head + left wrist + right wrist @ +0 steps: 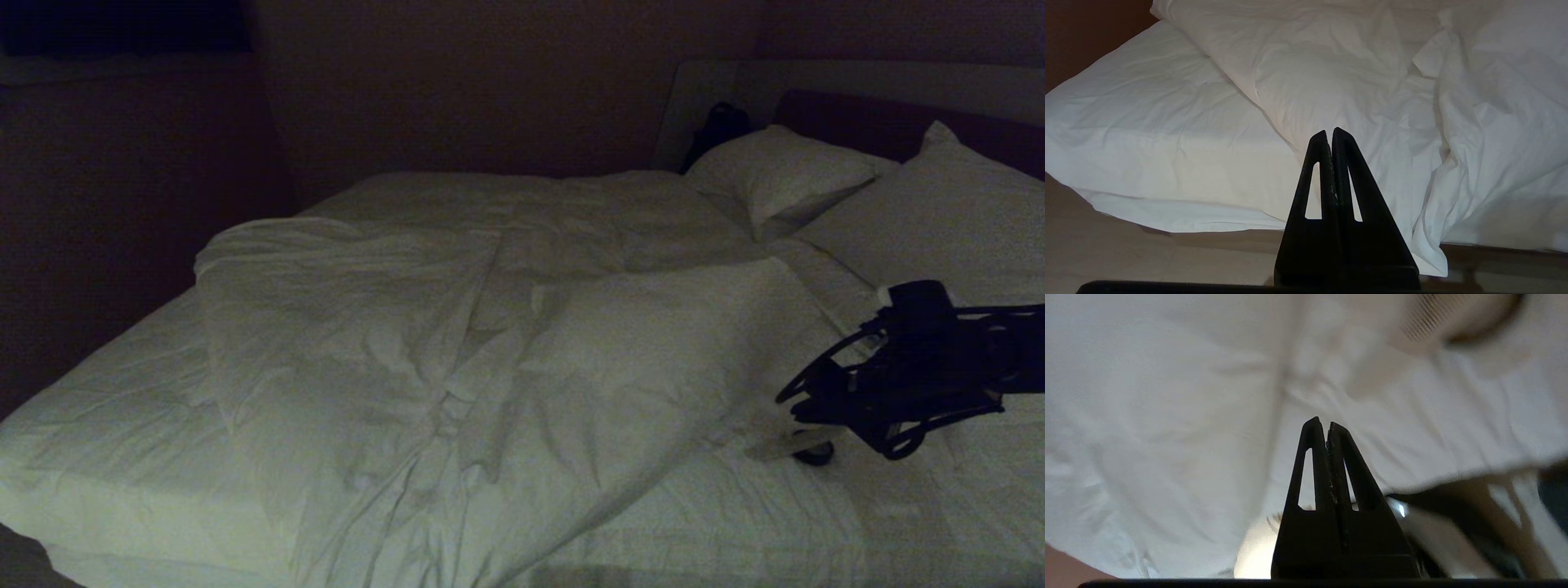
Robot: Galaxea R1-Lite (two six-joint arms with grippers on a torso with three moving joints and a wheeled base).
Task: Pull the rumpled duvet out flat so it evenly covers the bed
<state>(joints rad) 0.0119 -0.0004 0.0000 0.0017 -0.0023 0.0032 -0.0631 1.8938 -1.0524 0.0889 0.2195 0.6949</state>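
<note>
1. From my remote station I see the duvet [457,351] lying rumpled across the middle of the bed [98,425], bunched in a diagonal heap, with bare sheet [735,523] showing on the near right and along the left edge.
2. Two white pillows [784,175] rest at the head of the bed, on the right, against the dark headboard [890,122].
3. My right gripper [796,396] hangs over the bed's right side, just beside the duvet's right edge; its jaws are pressed together and hold nothing.
4. My left gripper [1329,132] sits low before the bed's near edge, jaws closed and empty, facing the duvet's overhanging fold.
</note>
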